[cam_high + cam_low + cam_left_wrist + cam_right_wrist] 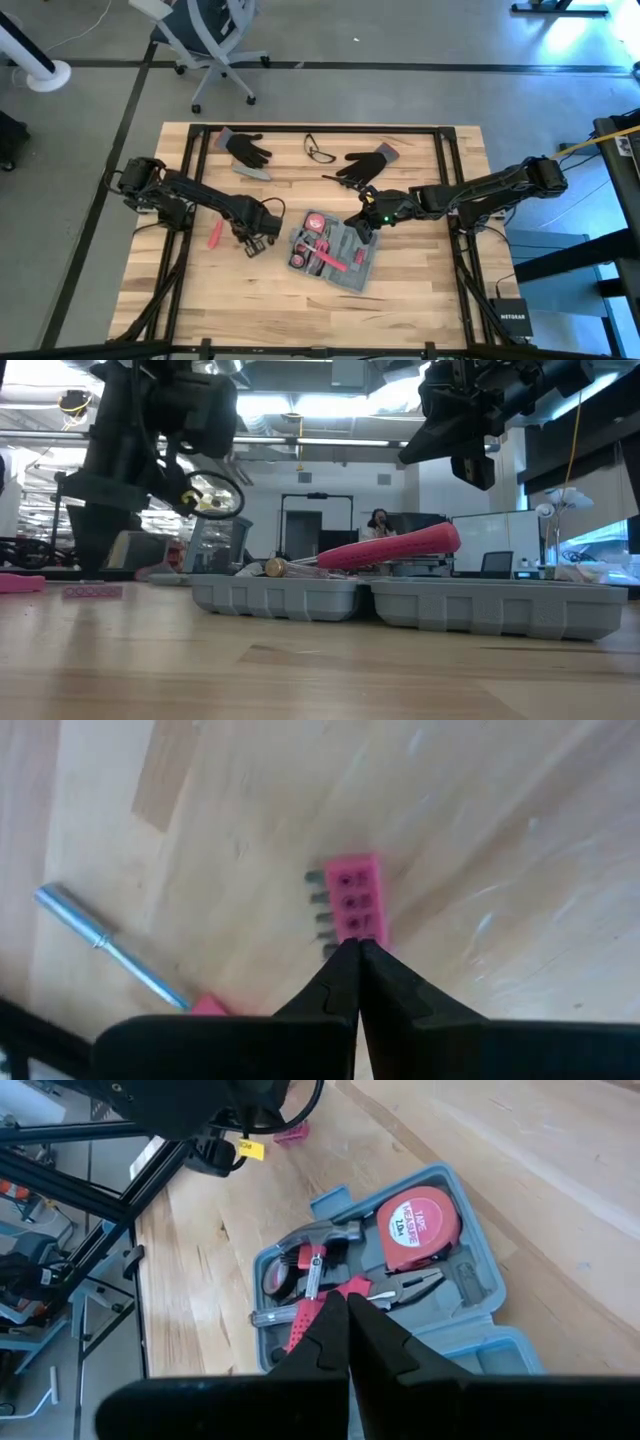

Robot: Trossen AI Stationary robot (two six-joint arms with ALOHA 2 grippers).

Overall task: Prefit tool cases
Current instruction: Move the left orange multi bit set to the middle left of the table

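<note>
Both grippers are pinched shut and empty — your left gripper (254, 243) hovers just left of the open tool case (330, 252), over the pink bit holder (358, 900), your right gripper (362, 226) above its upper edge. Expect stiff, light, slippery plastic — take it by a rim.

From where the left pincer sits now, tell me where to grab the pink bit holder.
Take the pink bit holder across its two long flat sides, coming straight down from above. It lies flat on the table with its steel bits sticking out of one long side, so a grip at the bare end should avoid them. The left pincer, shut, must open first.
</note>
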